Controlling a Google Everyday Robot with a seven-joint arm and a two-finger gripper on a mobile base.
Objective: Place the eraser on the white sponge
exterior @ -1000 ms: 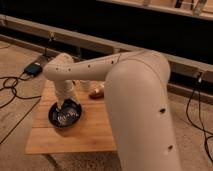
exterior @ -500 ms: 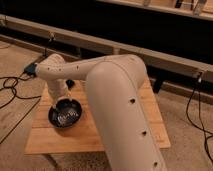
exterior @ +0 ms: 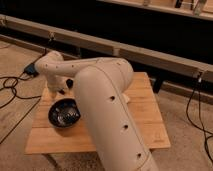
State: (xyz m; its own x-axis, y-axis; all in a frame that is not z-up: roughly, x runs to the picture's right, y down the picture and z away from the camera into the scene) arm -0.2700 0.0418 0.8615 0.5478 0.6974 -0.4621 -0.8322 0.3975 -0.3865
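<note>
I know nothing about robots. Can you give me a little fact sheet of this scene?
Arm: big, white, reaching over the table
Claw: at arm's tip, low above the table's far-left part, behind the bowl
Bowl: black, round, on table's left side
Table: small, wooden
Eraser and white sponge: probably the small things on the table beside the arm
Floor: black cables at left

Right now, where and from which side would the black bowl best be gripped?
Probably its rim, from above: the black bowl sits upright and open on the table, and its front edge is free, while the arm crowds its right. The gripper hangs just behind it.
</note>
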